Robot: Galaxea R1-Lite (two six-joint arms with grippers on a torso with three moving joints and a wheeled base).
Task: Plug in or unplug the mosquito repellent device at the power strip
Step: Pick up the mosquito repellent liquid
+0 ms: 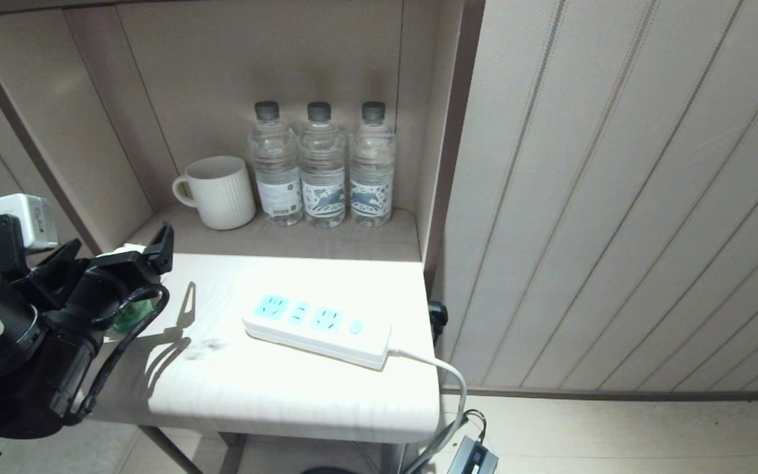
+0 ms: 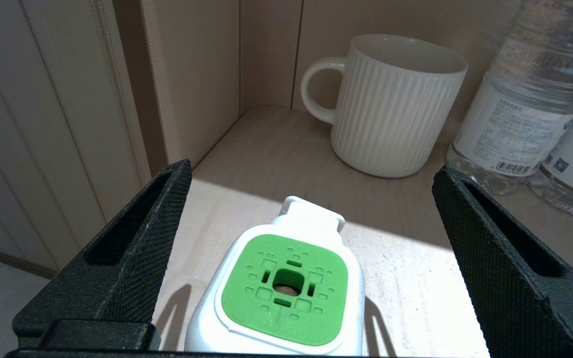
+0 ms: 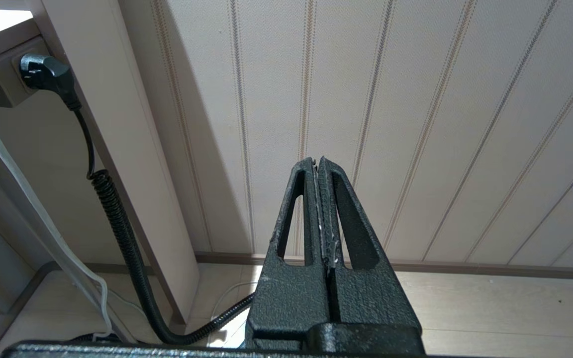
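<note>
the left arm reaches in from the left side, bent at the wrist, its black forearm and cable bundle low in the head view. the left gripper (image 2: 311, 248) stands wide open, its two black ribbed fingers (image 2: 137, 248) spread far apart and touching nothing. the right arm hangs out of the head view, down low beside the furniture. the right gripper (image 3: 322, 209) is closed, its fingers pressed flat together with nothing between them, pointing level at the wall.
</note>
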